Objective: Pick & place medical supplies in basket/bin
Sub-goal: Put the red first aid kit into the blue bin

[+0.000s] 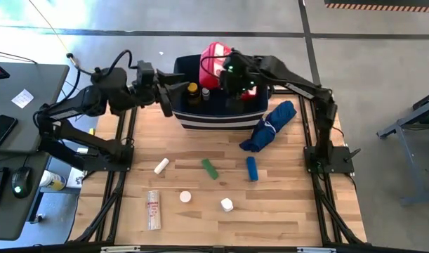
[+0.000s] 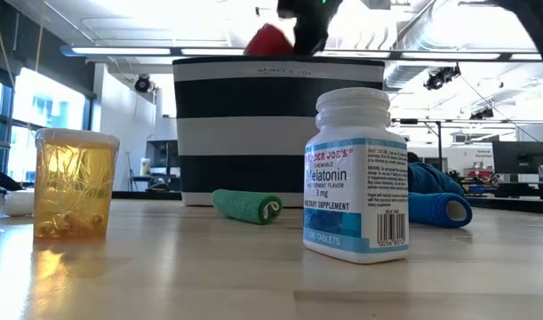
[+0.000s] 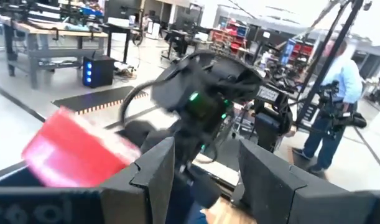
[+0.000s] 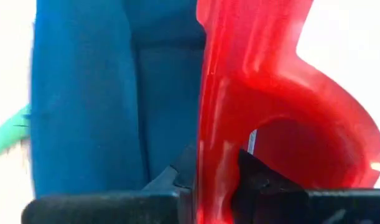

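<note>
First aid pouch (image 1: 213, 56), red, hanging over the far side of the navy bin (image 1: 218, 116), pinched between the closed jaws of the right gripper (image 1: 228, 70); red material clamped between the two dark fingers in the right wrist view, blue fabric just behind. Seen from the low camera as a red shape (image 2: 269, 40) above the bin's rim (image 2: 275, 62), so not yet released, by the look of it.

Already inside the bin: an amber yellow-capped bottle (image 1: 192, 91) and a small white bottle (image 1: 206, 93) beside it.

Left gripper (image 1: 165, 95) well above the bin's left wall, fingers part open and pointing nearly sideways, not carrying anything; red pouch and right arm visible beyond the fingers in the left wrist view.

Still out on the table: a white tube (image 1: 161, 166), a green roll (image 1: 210, 169), a blue roll (image 1: 252, 169), a flat pale box (image 1: 154, 209), a round white cap or tub (image 1: 185, 197), a white bottle (image 1: 227, 204). From the low camera, also an amber vial (image 2: 74, 185) nearest the lens beside that bottle. Royal-blue fabric bundle (image 1: 270, 125) lying against the bin's right corner, not part of the job.

Judged overall: well short of halfway, two items in, one about to drop, six or so left.
</note>
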